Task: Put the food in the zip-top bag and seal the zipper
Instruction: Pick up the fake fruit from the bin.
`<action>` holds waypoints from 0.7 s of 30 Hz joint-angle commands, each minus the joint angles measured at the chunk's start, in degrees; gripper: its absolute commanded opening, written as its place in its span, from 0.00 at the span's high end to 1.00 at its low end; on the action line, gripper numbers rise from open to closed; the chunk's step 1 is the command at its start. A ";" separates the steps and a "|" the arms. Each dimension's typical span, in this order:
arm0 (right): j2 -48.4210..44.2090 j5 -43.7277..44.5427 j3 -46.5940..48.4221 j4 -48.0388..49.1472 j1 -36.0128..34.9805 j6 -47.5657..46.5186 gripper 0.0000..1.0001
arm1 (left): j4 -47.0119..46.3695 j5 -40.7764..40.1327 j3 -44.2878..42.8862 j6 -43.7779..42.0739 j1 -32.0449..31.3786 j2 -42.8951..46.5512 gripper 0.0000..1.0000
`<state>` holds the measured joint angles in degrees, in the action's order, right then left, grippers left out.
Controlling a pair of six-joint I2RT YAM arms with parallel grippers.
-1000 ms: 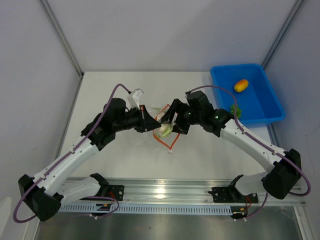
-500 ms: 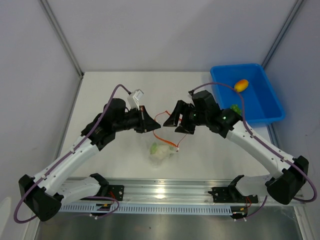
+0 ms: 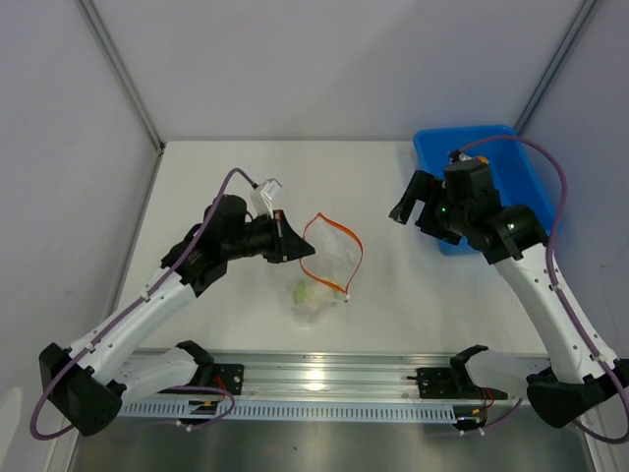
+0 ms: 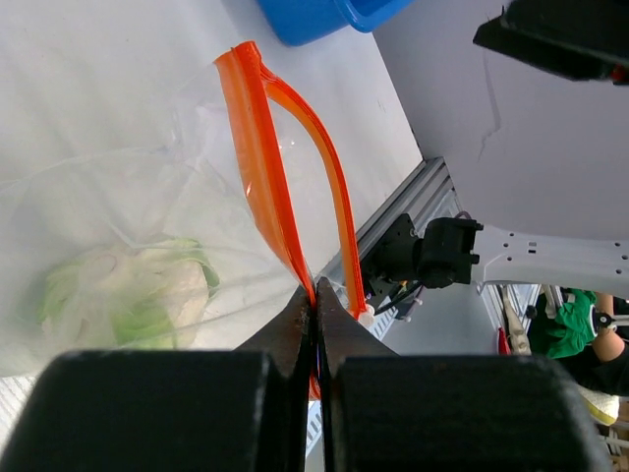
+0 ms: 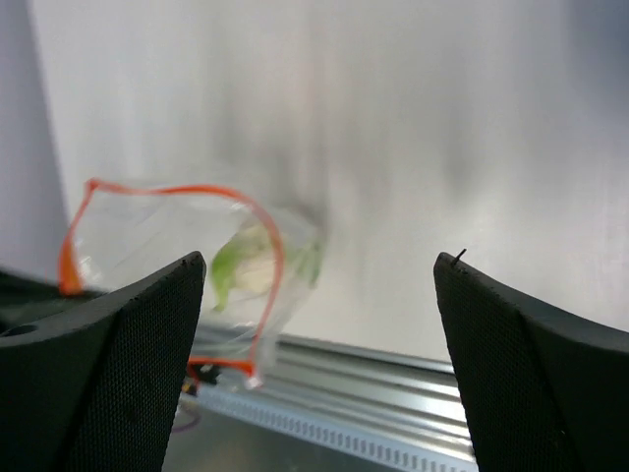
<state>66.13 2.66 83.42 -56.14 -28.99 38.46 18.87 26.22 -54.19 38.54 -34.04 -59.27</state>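
The left arm [image 3: 138,313] and right arm [image 3: 550,305] are white-shelled with black joints. A purple cable [image 3: 232,171] loops behind each wrist; the right gripper [image 5: 319,260] is mesh-textured black.

clear crinkly plastic zip-top bag [image 3: 324,264]

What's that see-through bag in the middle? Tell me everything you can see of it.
The zip-top bag is small, clear, crinkly plastic, with an orange-red zipper strip along its mouth. The mouth gapes open in a loop. The fingers of the left gripper are shut on the middle of one side of that strip, holding it up. A white cauliflower with green leaves lies inside at the bottom, which seems to rest on the white table. The right gripper is open and not touching it.
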 commanded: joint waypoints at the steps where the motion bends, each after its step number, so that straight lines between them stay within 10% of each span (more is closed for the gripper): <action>1: 0.49 5.61 1.40 -3.98 6.21 -5.93 0.01 | -2.26 1.73 0.76 -0.31 0.55 0.64 0.99; 21: 24.03 5.59 1.92 11.31 36.38 -10.42 0.01 | -3.84 3.66 3.83 -4.36 0.56 4.41 0.99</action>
<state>86.83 4.99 81.28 -47.51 6.76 29.69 17.89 27.92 -51.40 36.12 -33.95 -57.01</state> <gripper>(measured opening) 0.993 0.005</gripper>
